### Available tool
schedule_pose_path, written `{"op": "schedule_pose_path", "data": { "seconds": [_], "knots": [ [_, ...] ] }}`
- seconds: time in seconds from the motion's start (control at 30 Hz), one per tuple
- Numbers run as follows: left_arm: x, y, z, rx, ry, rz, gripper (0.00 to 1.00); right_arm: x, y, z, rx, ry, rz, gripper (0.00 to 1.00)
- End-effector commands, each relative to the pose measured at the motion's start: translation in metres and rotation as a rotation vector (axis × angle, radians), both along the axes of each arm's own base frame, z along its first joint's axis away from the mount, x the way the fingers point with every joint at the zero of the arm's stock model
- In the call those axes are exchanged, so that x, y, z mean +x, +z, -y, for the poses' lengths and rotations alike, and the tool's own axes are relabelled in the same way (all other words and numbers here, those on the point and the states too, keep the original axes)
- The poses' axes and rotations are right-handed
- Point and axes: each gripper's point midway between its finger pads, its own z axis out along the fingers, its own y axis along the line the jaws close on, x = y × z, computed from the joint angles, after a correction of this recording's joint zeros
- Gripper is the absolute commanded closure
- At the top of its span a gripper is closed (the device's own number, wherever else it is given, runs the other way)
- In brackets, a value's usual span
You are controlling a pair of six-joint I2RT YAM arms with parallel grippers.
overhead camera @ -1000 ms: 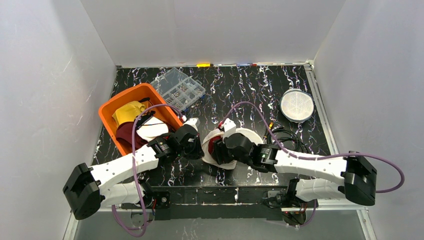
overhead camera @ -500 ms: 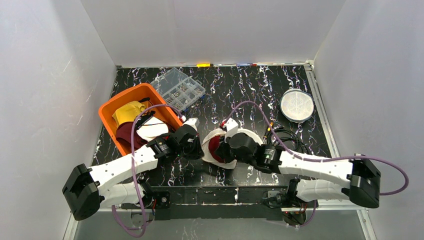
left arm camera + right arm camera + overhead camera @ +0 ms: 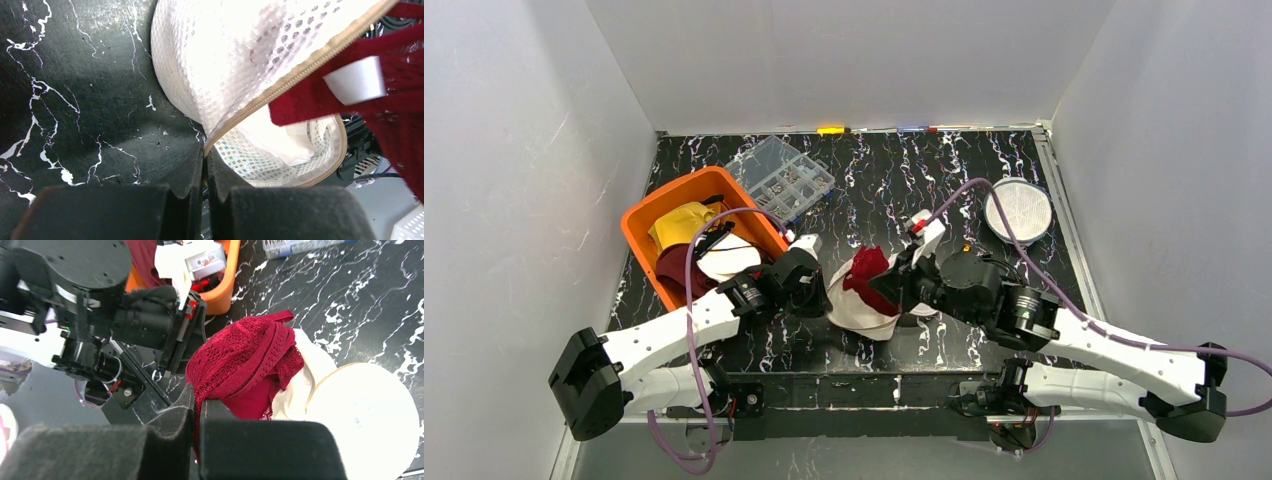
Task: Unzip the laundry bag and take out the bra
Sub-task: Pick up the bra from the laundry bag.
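An orange bin (image 3: 674, 190) sits at the left of the black marbled table (image 3: 894, 180), with yellow, dark red and white cloth inside. Just behind its right corner lies a clear compartment box (image 3: 781, 178), tilted relative to the table edge.

Right of the bin, the left gripper (image 3: 205, 152) reaches low over the table. Its two fingers are pressed together with no gap between them. They pinch the tan zipper edge of the bag (image 3: 864, 312) at the point where the opening's two sides meet. The bag is white mesh and lies near the middle of the table, toward the front, between the two grippers. Its zipper is open, and the mouth gapes wide enough to show the pale lining inside.

The bra (image 3: 867, 272) is dark red lace. It is bunched and lifted above the bag's mouth, with most of it outside. The lowest part hangs against the opening, and I cannot tell whether any of it is inside. A small white tag (image 3: 356, 80) shows on one strap.

The right gripper (image 3: 198, 402) comes in from the right. Its fingers are closed tight on a fold of the lace at the bra's lower edge, holding it up off the bag.

Far right, near the back, a round grey mesh disc (image 3: 1018, 210) lies flat, well apart from the bag.
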Motion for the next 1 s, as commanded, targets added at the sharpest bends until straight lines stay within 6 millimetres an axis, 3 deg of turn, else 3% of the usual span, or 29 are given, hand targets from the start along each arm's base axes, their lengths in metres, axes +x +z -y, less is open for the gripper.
{"op": "schedule_pose_path", "data": {
  "seconds": [0.0, 0.2, 0.27, 0.33, 0.43, 0.63, 0.77, 0.87, 0.97],
  "knots": [
    [0.006, 0.015, 0.001, -0.01, 0.021, 0.019, 1.0, 0.006, 0.054, 0.013, 0.08, -0.031, 0.093, 0.99],
    [0.008, 0.031, -0.001, -0.018, 0.037, 0.03, 0.98, 0.018, 0.094, 0.031, 0.012, -0.066, 0.235, 0.99],
    [0.008, 0.041, -0.001, -0.03, 0.037, 0.041, 0.87, 0.023, 0.11, 0.035, -0.018, -0.076, 0.284, 0.99],
    [0.007, 0.054, 0.0, -0.049, 0.033, 0.052, 0.65, 0.027, 0.121, 0.038, -0.065, -0.081, 0.329, 0.99],
    [0.005, 0.08, 0.0, -0.074, 0.029, 0.06, 0.39, 0.039, 0.12, 0.044, -0.19, -0.103, 0.389, 0.99],
    [0.009, 0.153, -0.009, -0.146, 0.082, 0.14, 0.14, 0.065, 0.083, 0.062, -0.458, -0.142, 0.576, 0.99],
    [0.011, 0.208, -0.009, -0.235, 0.079, 0.207, 0.03, 0.064, 0.08, 0.067, -0.49, -0.082, 0.76, 0.99],
    [0.007, 0.243, 0.003, -0.318, -0.004, 0.253, 0.01, 0.055, 0.088, 0.067, -0.461, -0.017, 0.913, 0.99],
    [-0.002, 0.26, 0.019, -0.38, -0.121, 0.245, 0.01, 0.053, 0.094, 0.071, -0.477, -0.005, 1.011, 0.99]
  ]
}}
